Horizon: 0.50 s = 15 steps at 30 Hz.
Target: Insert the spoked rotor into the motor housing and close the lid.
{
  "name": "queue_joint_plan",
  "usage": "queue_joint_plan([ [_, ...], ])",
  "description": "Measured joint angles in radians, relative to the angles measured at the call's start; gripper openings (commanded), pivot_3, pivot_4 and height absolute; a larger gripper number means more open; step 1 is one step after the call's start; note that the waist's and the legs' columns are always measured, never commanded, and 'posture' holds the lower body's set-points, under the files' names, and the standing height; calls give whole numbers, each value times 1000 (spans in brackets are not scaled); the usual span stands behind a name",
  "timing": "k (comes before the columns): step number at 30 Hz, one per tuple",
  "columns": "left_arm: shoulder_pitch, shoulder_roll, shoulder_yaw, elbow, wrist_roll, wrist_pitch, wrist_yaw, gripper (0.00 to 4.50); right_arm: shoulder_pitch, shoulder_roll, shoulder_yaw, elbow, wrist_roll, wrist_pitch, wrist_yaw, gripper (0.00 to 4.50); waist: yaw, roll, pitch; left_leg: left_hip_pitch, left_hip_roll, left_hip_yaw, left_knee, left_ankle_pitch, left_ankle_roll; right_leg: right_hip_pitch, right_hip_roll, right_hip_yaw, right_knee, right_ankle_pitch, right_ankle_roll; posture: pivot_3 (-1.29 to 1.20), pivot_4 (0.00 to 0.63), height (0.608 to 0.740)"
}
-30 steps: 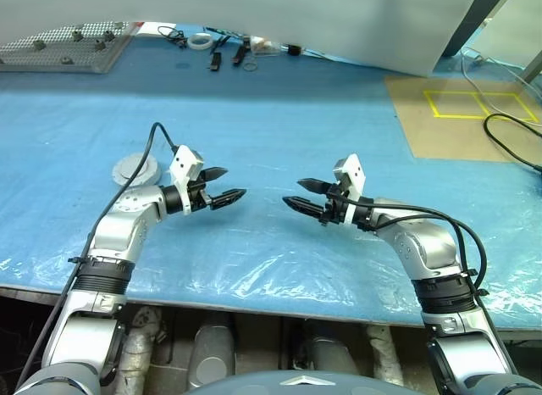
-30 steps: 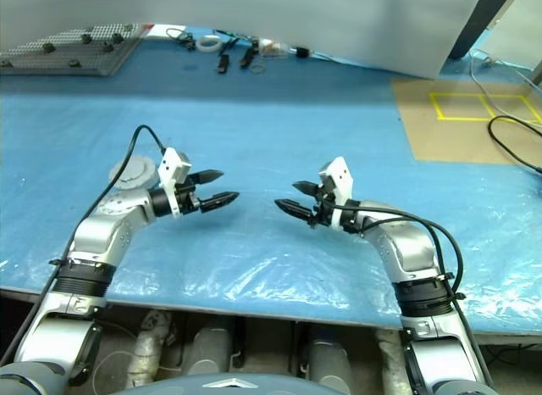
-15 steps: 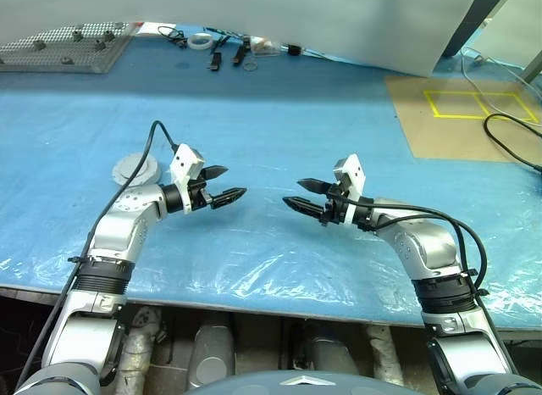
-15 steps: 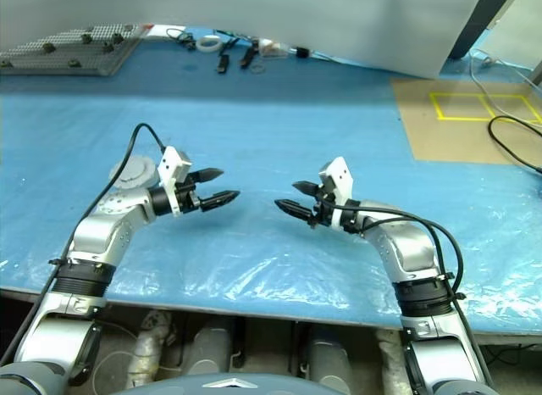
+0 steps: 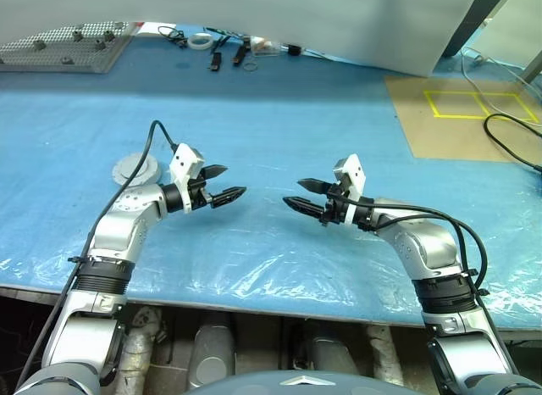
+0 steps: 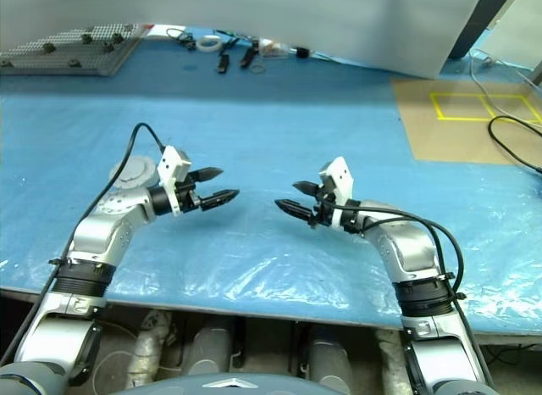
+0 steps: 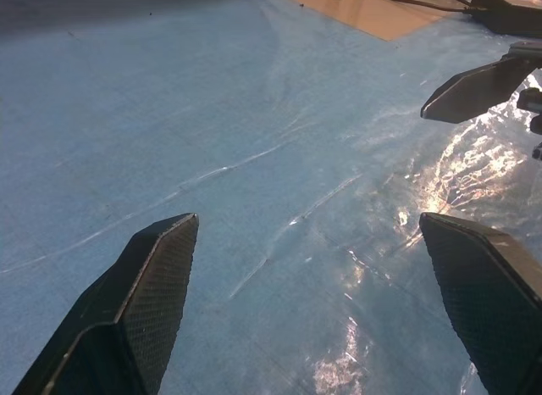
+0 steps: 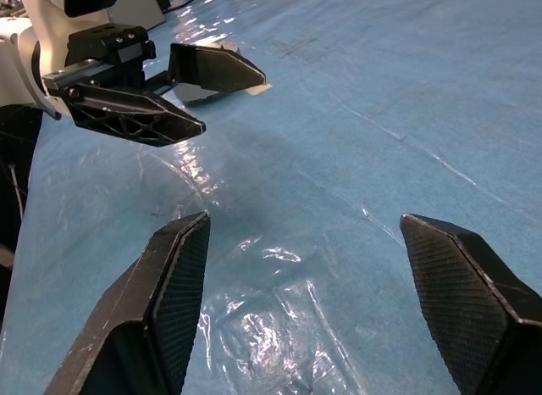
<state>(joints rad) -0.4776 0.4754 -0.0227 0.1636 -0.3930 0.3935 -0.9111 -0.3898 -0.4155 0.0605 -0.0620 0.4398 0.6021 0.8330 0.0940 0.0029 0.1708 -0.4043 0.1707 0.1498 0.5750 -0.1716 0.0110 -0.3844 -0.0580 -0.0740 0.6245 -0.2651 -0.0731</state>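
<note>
I've got both tools released, nothing in either: L tool and R tool face each other mid-frame over the blue table. Lid, grey face up, sits left of centre, just behind my L arm.

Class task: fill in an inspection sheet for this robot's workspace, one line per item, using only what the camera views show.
Surface: blue sheet over the table, with glossy clear film near the front edge.
Job's things: a round grey disc lies flat behind the left arm; which part it is cannot be told. Rotor: nothing seen.
Clutter: small tools and a tape roll at the far edge; perforated grey board at the far left.
Grippers: left gripper open, empty; right gripper open, empty; tips face each other, apart.
Cables: black cable at the right.
Surroundings: cardboard with yellow tape square.
</note>
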Motion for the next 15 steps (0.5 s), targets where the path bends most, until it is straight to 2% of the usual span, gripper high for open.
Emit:
queue_joint_plan([
  [15, 0, 0, 16, -8, 0, 4, 0, 4408, -1, 0, 0, 0, 0, 4, 7, 3779, 0, 0, 0, 0, 0, 0, 0, 0, 0, 0, 0, 0, 0, 0, 0, 0, 150, 740],
])
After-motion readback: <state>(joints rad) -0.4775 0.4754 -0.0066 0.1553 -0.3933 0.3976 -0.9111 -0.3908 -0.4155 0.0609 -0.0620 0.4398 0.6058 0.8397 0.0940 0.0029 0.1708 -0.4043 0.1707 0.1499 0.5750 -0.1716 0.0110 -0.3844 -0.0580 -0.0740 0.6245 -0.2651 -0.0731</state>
